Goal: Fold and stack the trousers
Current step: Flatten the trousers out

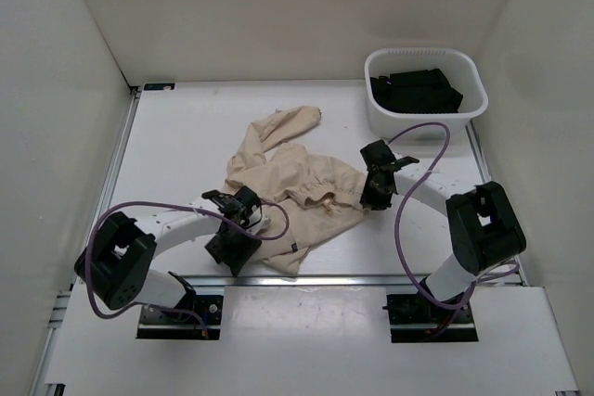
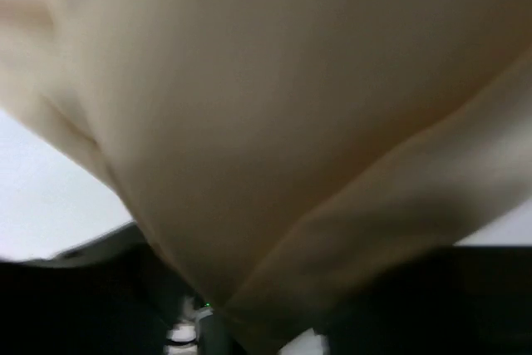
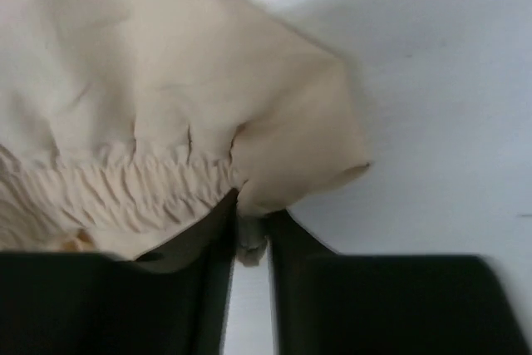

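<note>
On table [image 1: 186,136]: one trousers [image 1: 297,183], left gripper [image 1: 251,218], right gripper [image 1: 371,199] pinching (one basket [image 1: 418,122]).

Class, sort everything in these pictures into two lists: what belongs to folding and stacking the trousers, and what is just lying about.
Belongs to the job: trousers; left gripper; right gripper, pinching the waistband.
Just lying about: white basket; black folded garments inside it.
</note>
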